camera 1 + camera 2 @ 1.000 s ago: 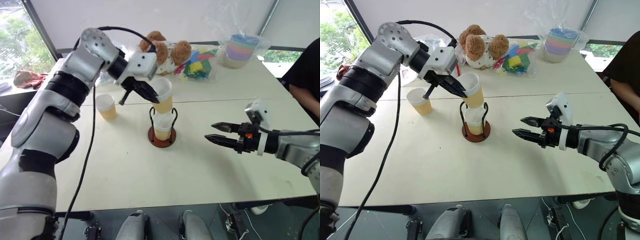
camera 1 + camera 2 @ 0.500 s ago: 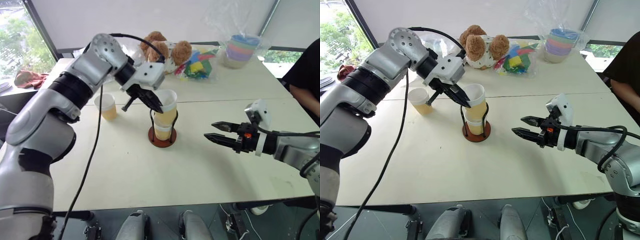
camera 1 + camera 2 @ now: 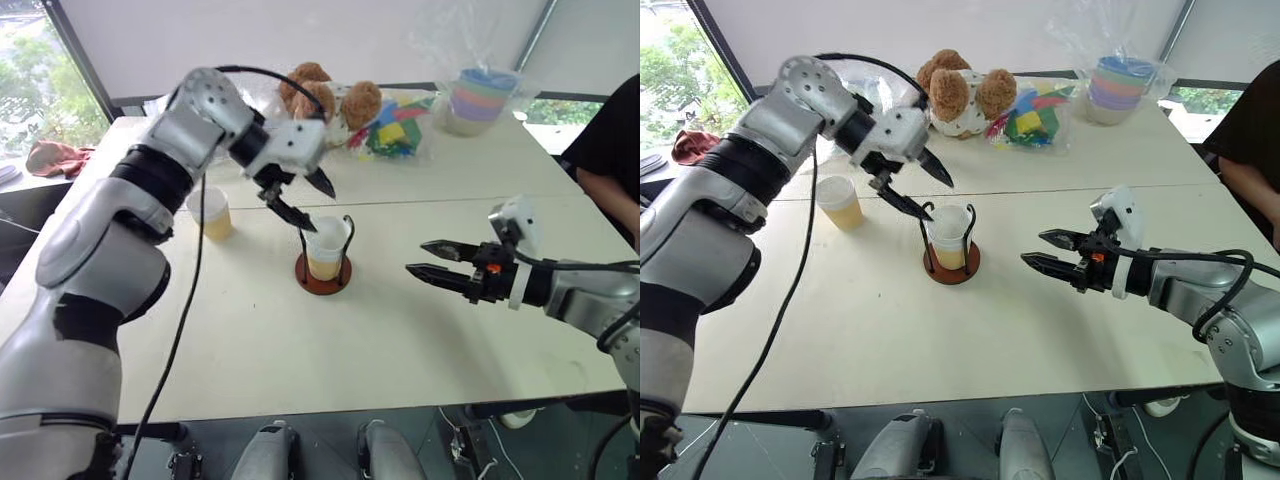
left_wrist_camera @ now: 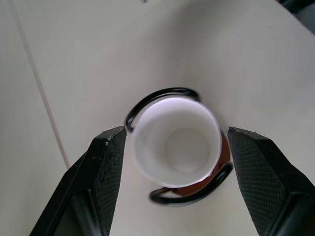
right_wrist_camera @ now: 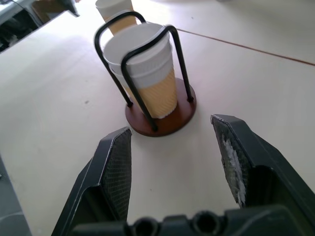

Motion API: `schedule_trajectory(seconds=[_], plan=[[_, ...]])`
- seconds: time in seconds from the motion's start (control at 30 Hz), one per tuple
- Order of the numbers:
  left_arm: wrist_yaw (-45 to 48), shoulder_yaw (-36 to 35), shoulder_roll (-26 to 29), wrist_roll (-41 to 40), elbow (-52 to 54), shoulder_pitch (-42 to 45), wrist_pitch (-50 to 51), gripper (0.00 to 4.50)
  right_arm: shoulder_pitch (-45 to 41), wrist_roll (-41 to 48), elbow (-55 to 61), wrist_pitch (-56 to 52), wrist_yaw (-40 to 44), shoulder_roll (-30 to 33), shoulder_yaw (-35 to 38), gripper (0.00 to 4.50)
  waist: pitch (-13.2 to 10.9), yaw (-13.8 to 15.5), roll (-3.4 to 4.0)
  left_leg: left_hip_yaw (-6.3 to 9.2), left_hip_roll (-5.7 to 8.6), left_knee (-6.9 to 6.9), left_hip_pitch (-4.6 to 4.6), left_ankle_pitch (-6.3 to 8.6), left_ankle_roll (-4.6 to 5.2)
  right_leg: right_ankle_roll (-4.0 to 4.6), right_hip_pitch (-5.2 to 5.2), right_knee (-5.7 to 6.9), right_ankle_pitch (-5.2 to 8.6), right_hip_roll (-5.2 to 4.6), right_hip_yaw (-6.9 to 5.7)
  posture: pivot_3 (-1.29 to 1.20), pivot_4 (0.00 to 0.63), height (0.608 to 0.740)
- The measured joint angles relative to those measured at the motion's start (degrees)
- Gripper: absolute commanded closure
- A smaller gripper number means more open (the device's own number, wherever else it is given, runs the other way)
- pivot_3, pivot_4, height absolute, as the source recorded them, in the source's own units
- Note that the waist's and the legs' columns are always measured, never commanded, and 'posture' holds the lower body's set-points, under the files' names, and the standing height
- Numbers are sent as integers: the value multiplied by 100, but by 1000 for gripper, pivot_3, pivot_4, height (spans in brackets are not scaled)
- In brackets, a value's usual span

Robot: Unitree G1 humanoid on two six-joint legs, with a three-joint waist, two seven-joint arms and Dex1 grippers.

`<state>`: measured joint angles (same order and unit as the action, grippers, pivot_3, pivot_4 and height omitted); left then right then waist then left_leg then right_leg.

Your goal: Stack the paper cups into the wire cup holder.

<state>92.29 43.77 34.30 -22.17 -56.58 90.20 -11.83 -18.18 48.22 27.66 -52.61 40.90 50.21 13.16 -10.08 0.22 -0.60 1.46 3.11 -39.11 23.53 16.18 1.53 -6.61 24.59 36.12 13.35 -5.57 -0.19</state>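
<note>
Above holder (image 3: 951, 245), left gripper (image 3: 925, 190) hangs spread, empty — two cups (image 5: 142, 69) nested inside. Right gripper (image 3: 1049, 251) parted, idle. Next (my guess): fetch third cup (image 3: 840, 201) beside left arm.

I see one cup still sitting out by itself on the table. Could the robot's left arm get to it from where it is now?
Probably yes. The loose paper cup stands alone on the table, close beside the left arm; the left gripper is open above the wire cup holder, and nothing lies between.
</note>
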Motion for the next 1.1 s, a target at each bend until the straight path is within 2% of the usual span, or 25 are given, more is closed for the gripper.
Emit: schedule_trajectory(seconds=[0.17,0.4,0.7,1.1], plan=[[-432,-908,968,862,-658,-50,-55,1039,-948,628,561,-211,-4,81,-7,1728,-1,-131,10,8,-6,6,-10,13,23,-3,5,6,2,9,-1,0,150,740],[-1013,-1843,1795,1559,-795,-1250,-223,1039,-1357,738,578,-196,60,-182,-699,1728,-3,-46,0,9,7,-6,4,12,19,-7,-4,5,4,-5,-1,0,150,740],[-1196,-2522,1814,1996,-663,-1930,-257,1039,-1393,372,337,0,375,-202,-1097,1728,-1,42,-5,7,12,-6,5,12,19,-7,-7,3,3,-9,-1,0,150,740],[-1557,-2568,1184,2793,-1105,-1961,-641,1039,-1303,396,365,-17,380,-172,-997,1728,-1,36,-5,6,11,-6,4,12,18,-8,-5,6,2,-7,-2,0,150,740]])
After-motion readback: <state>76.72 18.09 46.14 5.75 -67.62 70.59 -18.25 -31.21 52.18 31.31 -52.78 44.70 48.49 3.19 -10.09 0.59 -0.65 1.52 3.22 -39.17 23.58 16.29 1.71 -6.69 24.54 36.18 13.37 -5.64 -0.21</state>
